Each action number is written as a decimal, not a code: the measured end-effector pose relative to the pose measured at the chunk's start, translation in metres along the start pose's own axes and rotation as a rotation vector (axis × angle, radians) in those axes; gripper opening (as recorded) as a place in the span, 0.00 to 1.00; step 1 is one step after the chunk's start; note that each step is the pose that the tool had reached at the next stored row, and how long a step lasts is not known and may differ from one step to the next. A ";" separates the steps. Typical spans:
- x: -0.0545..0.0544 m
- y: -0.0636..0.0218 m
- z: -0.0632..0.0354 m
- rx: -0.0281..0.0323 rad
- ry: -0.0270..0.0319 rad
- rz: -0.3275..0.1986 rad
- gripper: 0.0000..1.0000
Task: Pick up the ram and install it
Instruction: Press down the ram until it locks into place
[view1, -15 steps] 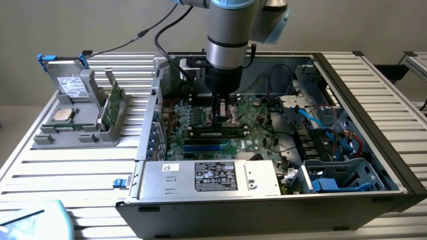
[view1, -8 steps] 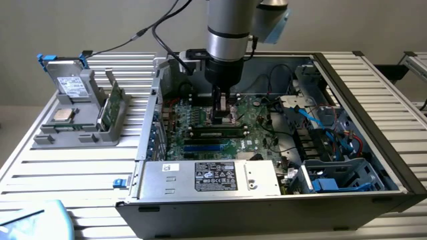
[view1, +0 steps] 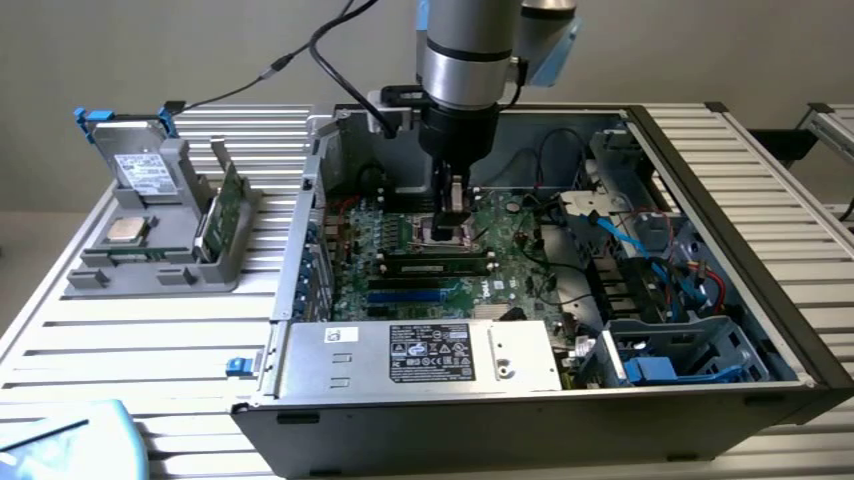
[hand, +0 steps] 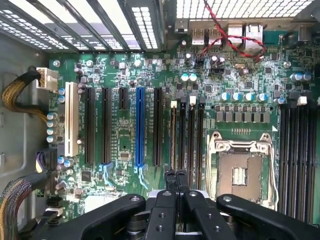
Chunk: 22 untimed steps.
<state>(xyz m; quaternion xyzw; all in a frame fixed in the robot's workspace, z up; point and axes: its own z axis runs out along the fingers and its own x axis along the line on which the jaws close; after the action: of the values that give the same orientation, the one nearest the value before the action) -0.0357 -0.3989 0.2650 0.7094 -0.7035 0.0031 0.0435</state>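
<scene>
The pincer (hand: 175, 182), fingers pressed together, hung empty over a glossy black slot (hand: 183, 137) on the motherboard (hand: 120, 80).

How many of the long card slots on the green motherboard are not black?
2. One white plastic slot stands next to the cream cable connector; one blue plastic slot lies between black slots. The black hand may hide others.
</scene>
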 end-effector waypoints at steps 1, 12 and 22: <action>0.000 -0.0019 -0.0005 0.0001 -0.0002 0.000 0.11; 0.000 -0.0044 -0.0012 0.0000 0.0000 -0.001 0.11; 0.000 -0.0044 -0.0010 -0.0035 -0.0032 0.052 0.11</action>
<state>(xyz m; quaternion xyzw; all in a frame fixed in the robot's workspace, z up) -0.0313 -0.3990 0.2657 0.6906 -0.7219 0.0019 0.0435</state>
